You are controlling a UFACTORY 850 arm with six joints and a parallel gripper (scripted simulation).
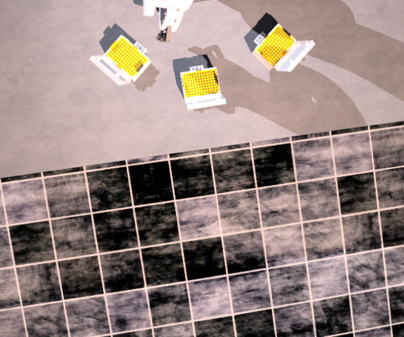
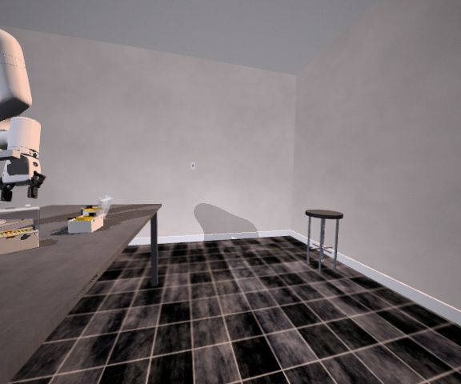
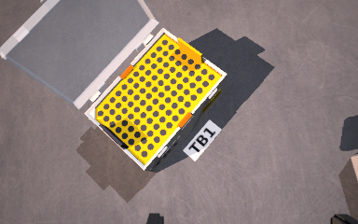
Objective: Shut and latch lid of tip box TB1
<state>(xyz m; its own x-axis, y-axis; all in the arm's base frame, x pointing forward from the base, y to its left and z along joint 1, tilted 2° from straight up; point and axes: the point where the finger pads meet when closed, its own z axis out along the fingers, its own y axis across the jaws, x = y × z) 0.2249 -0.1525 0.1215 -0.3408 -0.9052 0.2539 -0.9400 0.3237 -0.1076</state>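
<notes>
The jaws stand wide apart with nothing between them; the gripper [image 2: 19,188] hangs above the bench [image 2: 24,289], clear of every box. In the wrist view only dark tips of the fingers show at the lower edge.

Directly below the wrist camera sits tip box TB1 [image 3: 158,98], flat on the bench, its yellow perforated tip tray fully exposed. Its lid [image 3: 75,44] is swung fully open, lying back from the hinge side up and to the left in that view. A white label [image 3: 202,140] reading TB1 lies on the bench just beside the box's opposite, front side.

From the top view, TB1 [image 1: 126,56] is the leftmost of three boxes, and the gripper [image 1: 163,35] is near it, between it and the middle box [image 1: 199,82]. The third box [image 1: 275,45] stands well apart at right. Both also have lids open.

Beyond the bench, a round stool [image 2: 323,214] stands on the tiled floor [image 2: 263,314] near the far wall.
</notes>
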